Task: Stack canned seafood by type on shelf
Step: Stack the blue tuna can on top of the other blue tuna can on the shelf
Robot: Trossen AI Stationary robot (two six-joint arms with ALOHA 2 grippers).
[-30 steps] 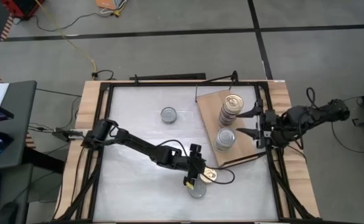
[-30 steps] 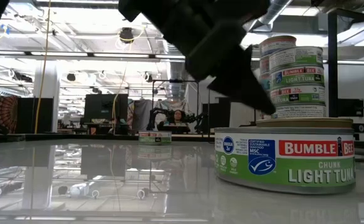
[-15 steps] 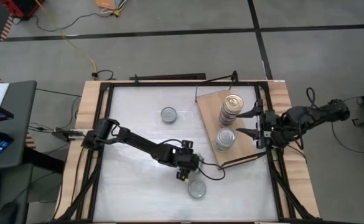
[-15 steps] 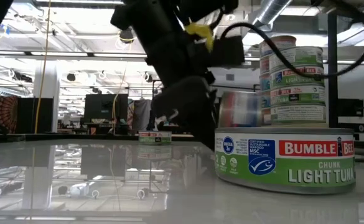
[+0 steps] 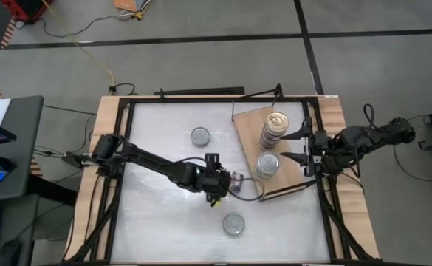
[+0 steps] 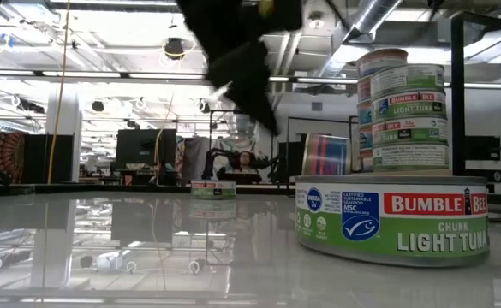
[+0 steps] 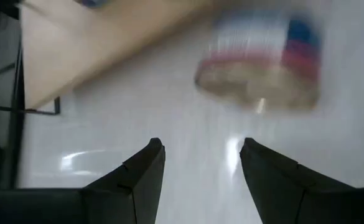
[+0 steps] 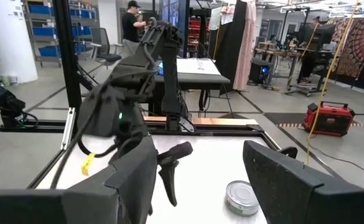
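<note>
— On the shelf (image 5: 247, 137), how far along are we getting?

— I'm seeing two piles standing there: a tall stack (image 5: 276, 127) topped with a gold pull-tab lid, and a short stack (image 5: 267, 164) with a plain silver-grey lid near it. I'd judge we're sitting past halfway.

— What's remaining?

— Three tins are waiting on the white tabletop (image 5: 156, 214). A striped tin (image 7: 262, 62) is lying just off the shelf's near-left edge, a grey-lidded tin (image 5: 200, 136) far left, and another tin (image 5: 234, 223) nearest me.

— Grippers?

— My left gripper (image 7: 200, 149) is hovering short of the striped tin, fingers spread, pinching nothing. My right gripper (image 5: 293, 145) is waiting spread at the shelf's right side.

— Surfaces?

— I'm looking at short round metal cans with green paper labels, matte wood, and a glossy, mirroring tabletop.
</note>
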